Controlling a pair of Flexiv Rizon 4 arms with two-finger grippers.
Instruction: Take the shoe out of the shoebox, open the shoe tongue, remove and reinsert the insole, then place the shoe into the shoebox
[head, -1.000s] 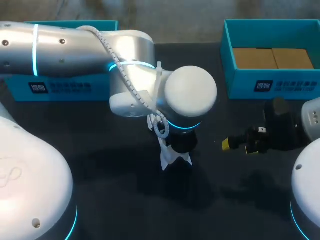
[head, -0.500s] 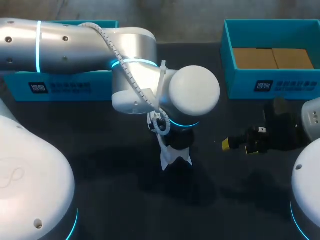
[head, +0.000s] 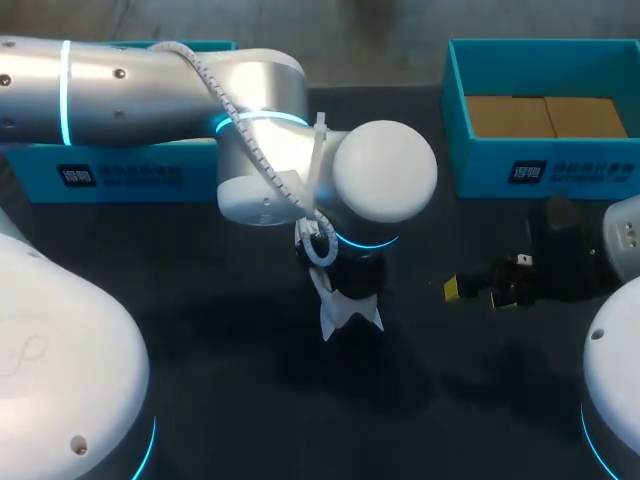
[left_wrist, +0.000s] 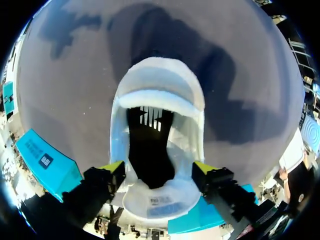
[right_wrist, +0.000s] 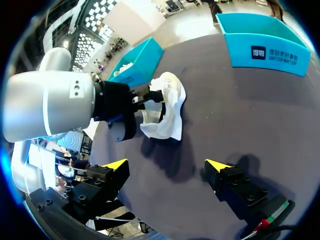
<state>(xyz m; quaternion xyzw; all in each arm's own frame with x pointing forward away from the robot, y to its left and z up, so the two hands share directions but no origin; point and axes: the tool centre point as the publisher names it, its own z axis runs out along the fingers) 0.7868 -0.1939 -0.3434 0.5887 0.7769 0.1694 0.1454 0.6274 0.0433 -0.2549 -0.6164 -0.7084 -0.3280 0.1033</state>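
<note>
On the dark table (head: 250, 420) our left arm (head: 150, 95) stretches to the middle. The teal shoebox (head: 540, 172) stands at the far right side, well apart from the white shoe (left_wrist: 160, 90). Our left gripper (left_wrist: 158, 170) is clamped on the shoe at its opening, one finger on each side. Our right gripper (right_wrist: 167, 165) is spread wide and holds nothing, apart from the shoe
</note>
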